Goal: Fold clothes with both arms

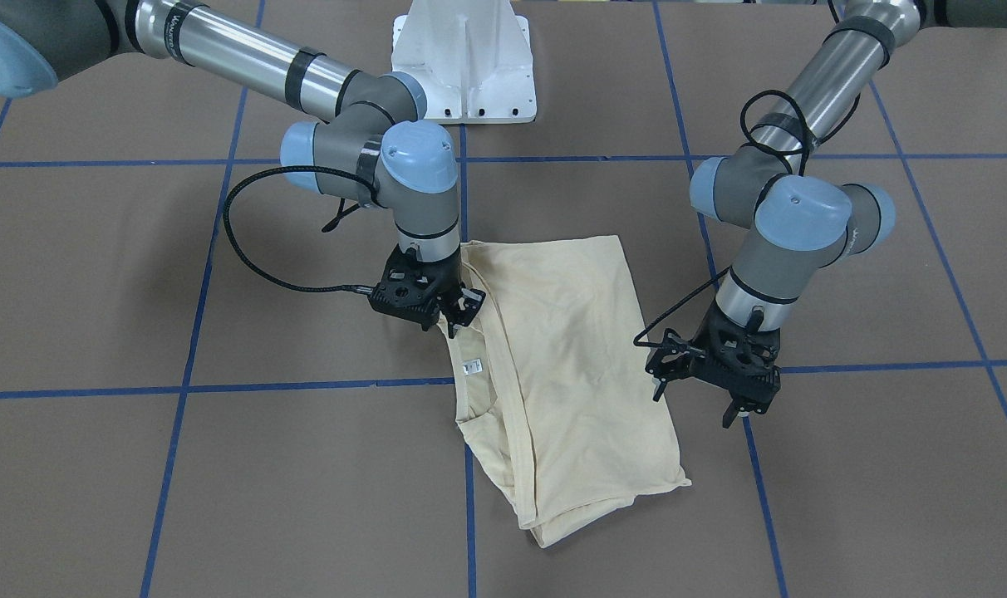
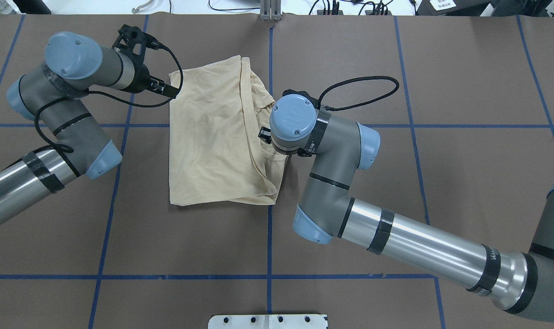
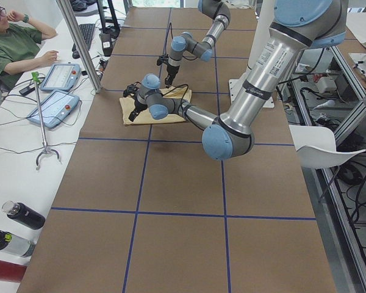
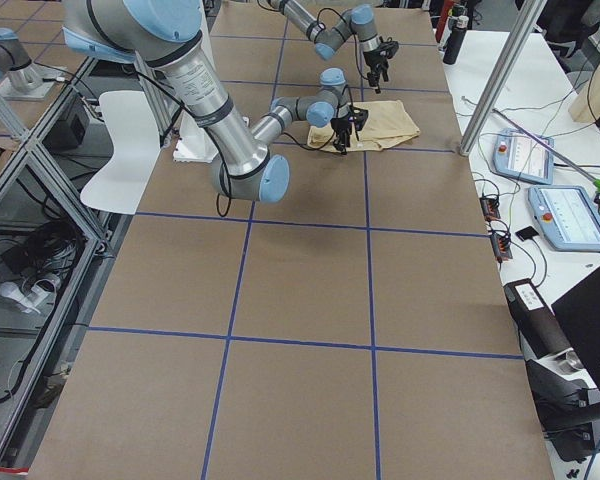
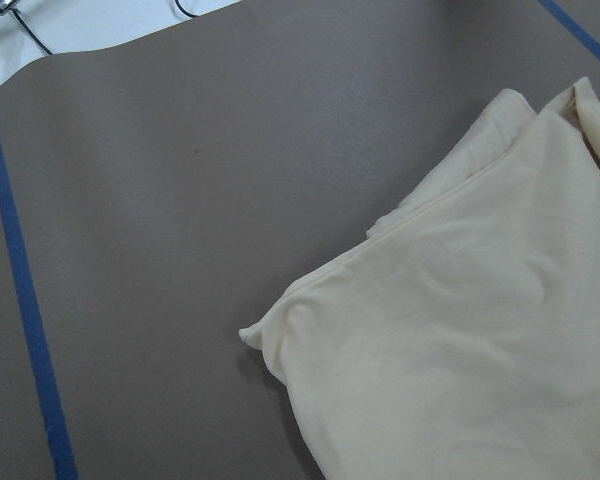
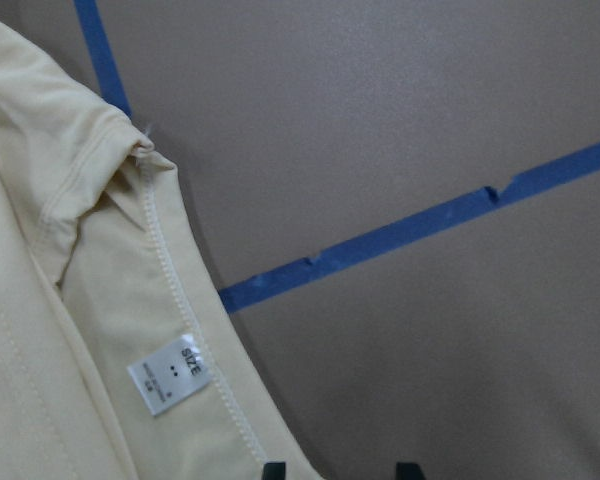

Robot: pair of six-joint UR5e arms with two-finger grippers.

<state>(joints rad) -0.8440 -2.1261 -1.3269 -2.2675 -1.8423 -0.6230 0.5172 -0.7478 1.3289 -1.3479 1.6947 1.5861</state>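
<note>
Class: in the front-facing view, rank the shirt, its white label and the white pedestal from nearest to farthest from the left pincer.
1. Shirt: its edge lies just beside the left pincer.
2. Label: at the neckline, on the shirt's far side.
3. Pedestal: at the view's top edge.

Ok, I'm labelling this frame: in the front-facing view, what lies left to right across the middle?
The right arm's black fingers → pale cream-yellow knit shirt → left arm's black fingers.
</note>
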